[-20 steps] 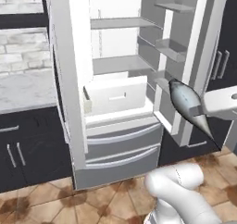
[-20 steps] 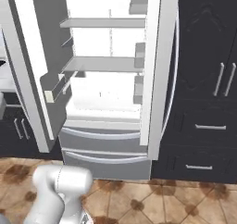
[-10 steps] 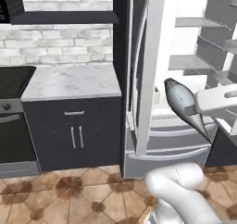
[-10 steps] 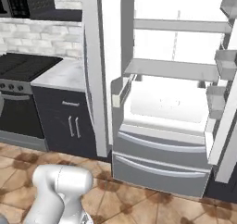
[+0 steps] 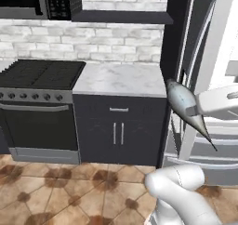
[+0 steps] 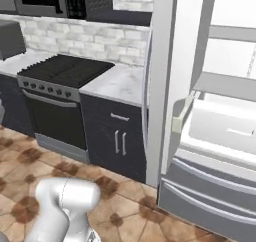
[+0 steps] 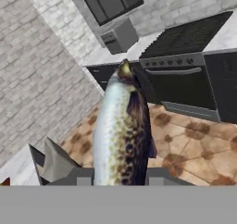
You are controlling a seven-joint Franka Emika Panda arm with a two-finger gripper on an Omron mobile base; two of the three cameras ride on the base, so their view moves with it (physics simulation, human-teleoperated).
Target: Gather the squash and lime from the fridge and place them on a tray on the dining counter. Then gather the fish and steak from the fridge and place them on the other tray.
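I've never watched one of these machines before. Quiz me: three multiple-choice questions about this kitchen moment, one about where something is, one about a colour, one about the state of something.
1. Where is the fish?
A. Lying on the stove
B. Held up in the air by the claw, in front of the fridge
C. On the floor

2. What colour is the cabinet beside the stove?
A. Dark, almost black
B. Bright yellow
C. Red

3. What state is the fridge in?
A. Both doors shut
B. Lying on its side
C. Open, shelves showing

Answers:
1. B: the claw grips the fish from both sides, well clear of the tiled floor.
2. A: its doors and drawer are dark with silver handles, under a pale marble top.
3. C: the right base view looks straight at the white shelves and bin inside.
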